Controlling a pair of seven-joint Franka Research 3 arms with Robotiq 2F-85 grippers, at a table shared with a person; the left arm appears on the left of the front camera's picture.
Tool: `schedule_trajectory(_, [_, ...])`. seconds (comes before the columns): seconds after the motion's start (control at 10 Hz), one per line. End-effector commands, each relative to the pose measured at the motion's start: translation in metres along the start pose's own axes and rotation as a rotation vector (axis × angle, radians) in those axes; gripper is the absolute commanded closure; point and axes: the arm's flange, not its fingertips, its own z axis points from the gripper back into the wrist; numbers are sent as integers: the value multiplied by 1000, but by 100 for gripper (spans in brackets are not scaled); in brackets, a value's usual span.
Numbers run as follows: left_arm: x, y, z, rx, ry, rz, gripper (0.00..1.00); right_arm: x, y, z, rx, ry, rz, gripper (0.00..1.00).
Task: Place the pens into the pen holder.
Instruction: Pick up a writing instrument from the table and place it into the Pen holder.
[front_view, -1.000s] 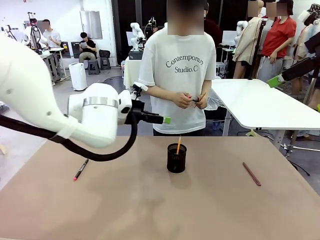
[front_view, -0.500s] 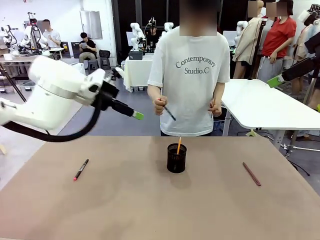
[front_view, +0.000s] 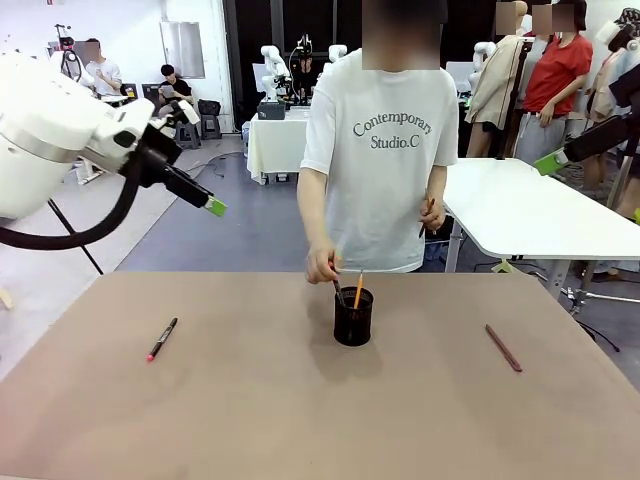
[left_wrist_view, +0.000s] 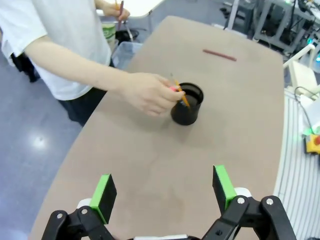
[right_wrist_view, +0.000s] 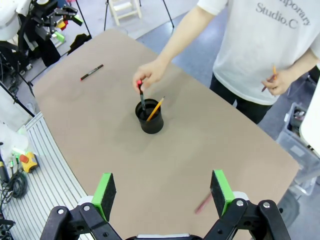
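Black wire-mesh pen holder (front_view: 353, 316): one, mid-desk (front_view: 250, 420). One orange pencil (front_view: 357, 291) stands in it. The person's hand (front_view: 322, 266) at the holder's rim holds one black pen (front_view: 337, 292), red-ended, tip inside the holder. A second black pen (front_view: 161, 339) lies well left of the holder, and one reddish-brown pen (front_view: 503, 347) well right of it. The other hand (front_view: 432, 212), beyond the holder, grips another pencil. Shirt print (front_view: 393, 134): "Contemporary Studio.C". My left fingers (left_wrist_view: 165, 187) are spread apart, empty, well clear of the holder. My right fingers (right_wrist_view: 162, 190) are likewise apart and empty, high above it.
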Motion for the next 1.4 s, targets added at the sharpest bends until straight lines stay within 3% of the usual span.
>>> schedule_trajectory(0.0, [-10, 2, 20, 40, 33, 29, 0, 0, 0, 0, 18, -26, 6, 0])
schedule_trajectory(0.2, [-17, 7, 36, 88, 17, 57, 0, 0, 0, 0, 18, -26, 6, 0])
schedule_trajectory(0.3, [-16, 9, 38, 178, -30, 115, 0, 0, 0, 0, 18, -26, 6, 0])
schedule_trajectory(0.4, [-14, 14, 33, 66, 12, 26, 0, 0, 0, 0, 18, -26, 6, 0])
schedule_trajectory(1.1, [-12, 10, 29, 74, 6, 41, 0, 0, 0, 0, 18, -26, 6, 0])
schedule_trajectory(1.3, [-40, 24, 8, 164, 263, 274, 0, 0, 0, 0, 18, -26, 6, 0])
